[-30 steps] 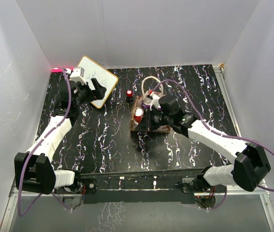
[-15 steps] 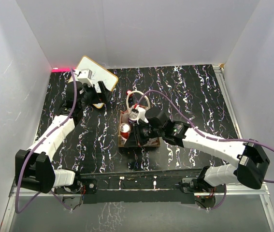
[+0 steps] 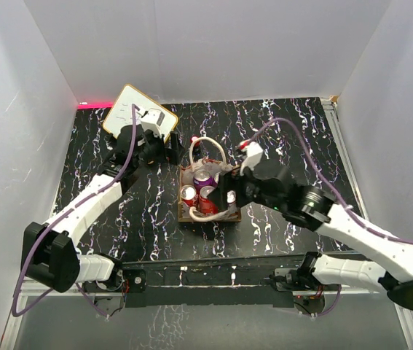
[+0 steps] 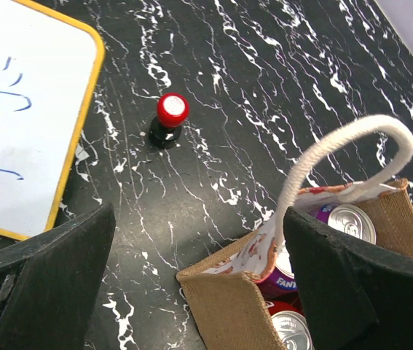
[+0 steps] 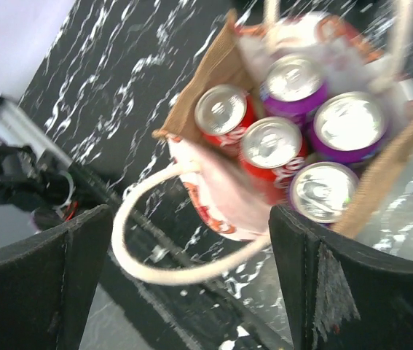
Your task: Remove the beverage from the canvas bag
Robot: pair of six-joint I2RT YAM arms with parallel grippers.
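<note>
Although both arms reach over the black marbled table [image 3: 293, 138], neither holds anything. A yellow-rimmed whiteboard [image 3: 126, 109] lies at the far left, partly under the left arm. Near the table's middle the canvas bag [image 3: 210, 217] stands upright, only its far rope handle raised. The left gripper [image 4: 199, 217] hangs just far-left of the bag, fingers spread wide; the right gripper [image 5: 190, 211] hovers over the bag's mouth, equally spread. Inside stand what look like five beverage cans [image 5: 269, 144], red and purple, though that view is blurred. A small red-capped bottle [image 4: 170, 117] stands just beyond the bag.
</note>
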